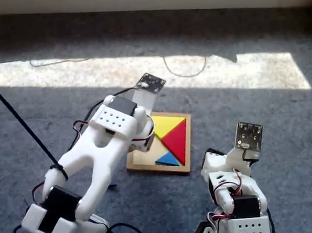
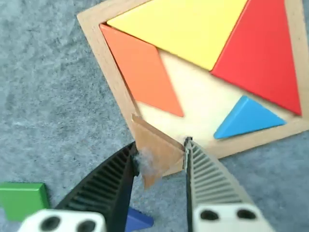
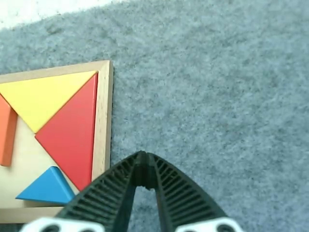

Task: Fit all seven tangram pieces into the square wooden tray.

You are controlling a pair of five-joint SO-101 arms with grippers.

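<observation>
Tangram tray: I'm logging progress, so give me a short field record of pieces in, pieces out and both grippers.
Tray: wooden tray, part of its floor bare
In tray: yellow triangle, red triangle, orange parallelogram, blue triangle
Left gripper: shut on brown triangle, at the tray's rim
On carpet: green piece, dark blue piece
Right gripper: shut, empty, over carpet beside the tray
</observation>
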